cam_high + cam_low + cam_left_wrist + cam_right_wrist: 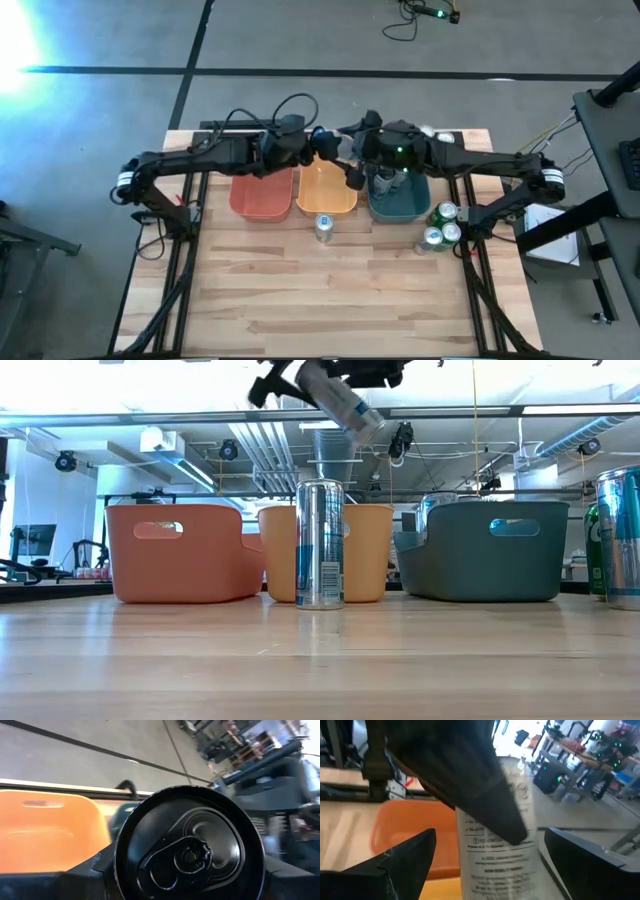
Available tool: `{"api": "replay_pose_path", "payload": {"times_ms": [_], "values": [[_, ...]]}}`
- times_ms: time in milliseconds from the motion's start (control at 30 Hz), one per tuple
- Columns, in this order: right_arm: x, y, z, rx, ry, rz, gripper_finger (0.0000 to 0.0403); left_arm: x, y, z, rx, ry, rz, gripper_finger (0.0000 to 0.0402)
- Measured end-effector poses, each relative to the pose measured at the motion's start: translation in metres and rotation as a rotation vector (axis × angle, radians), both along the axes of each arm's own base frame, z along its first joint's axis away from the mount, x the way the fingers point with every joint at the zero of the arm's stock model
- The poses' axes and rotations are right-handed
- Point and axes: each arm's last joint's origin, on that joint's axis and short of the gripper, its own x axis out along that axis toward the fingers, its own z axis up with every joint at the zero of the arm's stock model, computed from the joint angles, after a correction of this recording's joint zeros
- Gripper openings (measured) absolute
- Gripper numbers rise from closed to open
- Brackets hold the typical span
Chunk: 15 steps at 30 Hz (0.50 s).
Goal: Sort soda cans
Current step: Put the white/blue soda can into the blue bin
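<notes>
- Left claw (322, 145) is up in the air above the far edge of the orange bin (325, 203), clamped on a soda can (345, 405). The can's dark top with its pull-tab points straight back at that wrist.
- Right claw (495, 870) sits just right of it, fingers spread wide, one on each side of the can's body. Not gripping yet.
- Here's the key relation: the can lies between the two claws, tilted, its long axis slanting down toward the right claw. This looks like a handover, and the right arm is the one placed to take it.
- The can itself has a pale silver-grey wall with small printed text, no dents that I can see.
- Down on the desk (340, 300), a blue-and-silver can (323, 228) stands upright just near of the orange bin.
- Green cans (440, 226) are clustered near-right of the teal bin (400, 208).
</notes>
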Motion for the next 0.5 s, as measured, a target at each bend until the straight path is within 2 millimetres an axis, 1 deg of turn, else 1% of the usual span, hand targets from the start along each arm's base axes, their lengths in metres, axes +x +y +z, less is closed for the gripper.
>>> {"api": "replay_pose_path", "payload": {"times_ms": [100,267,400,500], "values": [[0.002,-0.002,-0.005,-0.014,0.033,-0.066,0.0368,0.006,-0.003,-0.003,-0.004,-0.017,-0.020,0.0238],[-0.001,-0.002,-0.009,-0.021,0.083,-0.070,0.0368,0.010,-0.007,-0.008,-0.016,0.000,-0.024,0.0238],[-0.008,0.000,-0.013,0.014,0.161,-0.051,0.0368,0.010,-0.009,-0.005,-0.011,-0.008,-0.031,0.0238],[-0.015,0.001,-0.014,0.046,0.199,-0.050,0.0368,0.008,-0.010,0.002,0.002,-0.022,-0.037,0.0238]]}}
